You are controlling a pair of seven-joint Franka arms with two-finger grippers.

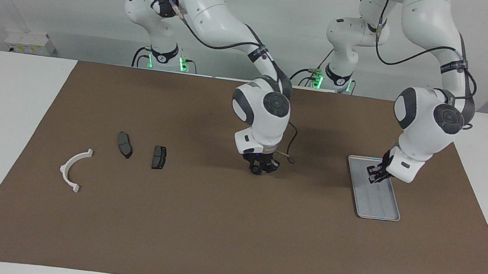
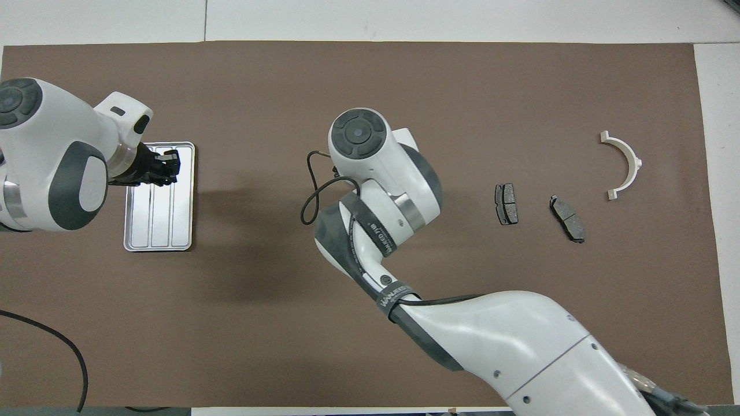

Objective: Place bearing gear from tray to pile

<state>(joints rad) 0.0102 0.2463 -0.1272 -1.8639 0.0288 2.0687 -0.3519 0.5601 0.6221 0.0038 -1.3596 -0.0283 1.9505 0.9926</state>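
Note:
The silver-grey tray point(image 1: 378, 211) lies on the brown mat toward the left arm's end; no part shows on it, also in the overhead view point(image 2: 159, 225). My left gripper point(image 1: 376, 174) hangs low over the tray's end nearer the robots, fingers closed, most likely on something. My right gripper point(image 1: 261, 167) is over the middle of the mat, close above it, shut on a small dark round part, the bearing gear point(image 1: 256, 170). The overhead view hides both under the right wrist. The pile lies toward the right arm's end: a white arc bracket point(image 1: 64, 169) point(image 2: 633, 159) and two dark pads point(image 1: 125, 145) point(image 1: 159, 157).
The brown mat point(image 1: 212, 236) covers most of the white table. A thin cable loops from the right wrist point(image 2: 309, 196). The pads also show in the overhead view point(image 2: 506, 203) point(image 2: 568, 218).

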